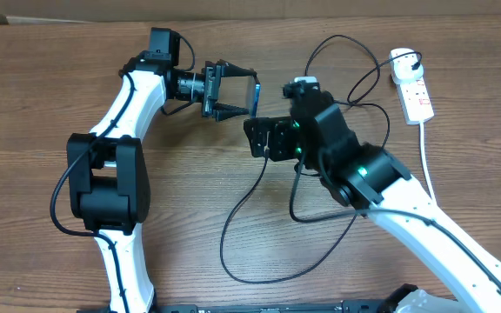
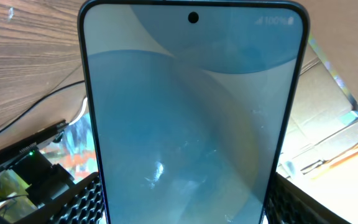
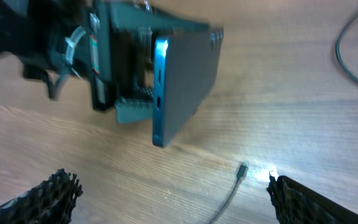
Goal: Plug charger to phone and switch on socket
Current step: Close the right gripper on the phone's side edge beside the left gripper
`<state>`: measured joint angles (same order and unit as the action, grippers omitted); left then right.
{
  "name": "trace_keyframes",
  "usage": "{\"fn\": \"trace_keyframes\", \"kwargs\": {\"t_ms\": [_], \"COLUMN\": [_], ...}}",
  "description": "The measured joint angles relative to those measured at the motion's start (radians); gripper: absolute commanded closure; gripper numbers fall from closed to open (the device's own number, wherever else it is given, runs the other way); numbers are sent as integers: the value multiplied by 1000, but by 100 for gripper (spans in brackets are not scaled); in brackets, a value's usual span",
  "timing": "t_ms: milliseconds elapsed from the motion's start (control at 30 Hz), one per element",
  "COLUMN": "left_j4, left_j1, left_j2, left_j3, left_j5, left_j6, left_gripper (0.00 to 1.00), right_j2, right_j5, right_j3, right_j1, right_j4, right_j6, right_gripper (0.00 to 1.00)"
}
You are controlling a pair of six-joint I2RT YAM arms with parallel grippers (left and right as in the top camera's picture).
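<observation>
standing edge-on in the clamp of the left gripper (image 1: pixel 236 92), the phone (image 1: pixel 255 94) sits just above the middle of the table (image 1: pixel 42 87), its blue screen facing that wrist camera. the charger (image 1: pixel 223 239) loops away toward 6 o'clock, its connector tip (image 3: pixel 243 168) lying loose on the wood. the right gripper (image 1: pixel 255 137) gapes wide, holding nothing, at the phone's 6 o'clock. the socket (image 1: pixel 414 87) lies at 3 o'clock, well apart.
</observation>
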<state>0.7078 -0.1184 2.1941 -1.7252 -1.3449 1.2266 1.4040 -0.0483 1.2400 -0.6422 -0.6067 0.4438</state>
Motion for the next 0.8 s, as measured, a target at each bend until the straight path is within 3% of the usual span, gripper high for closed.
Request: {"fn": "trace_keyframes", "kwargs": {"t_ms": [300,467,567,800], "left_j4": [-3,-3,-4,-5], "left_j1": [-6,-8,-18,-32], "left_j2": [0,0,0,0], "left_j3": [0,0,0,0], "left_j5": [23,23,23,23], "left_j6": [23,25,29,30], "left_gripper": [32,31,32,32], "right_j2": [96,155,175,178], "right_j5": [10,79,83,-63], "right_j3": [238,243,243,243], "right_j1": [0,1,1,1], "right_j4": [-126,-105,-100,-166], "right_j6": [-17,-22,-23,64], "right_gripper": [0,0,9,5]}}
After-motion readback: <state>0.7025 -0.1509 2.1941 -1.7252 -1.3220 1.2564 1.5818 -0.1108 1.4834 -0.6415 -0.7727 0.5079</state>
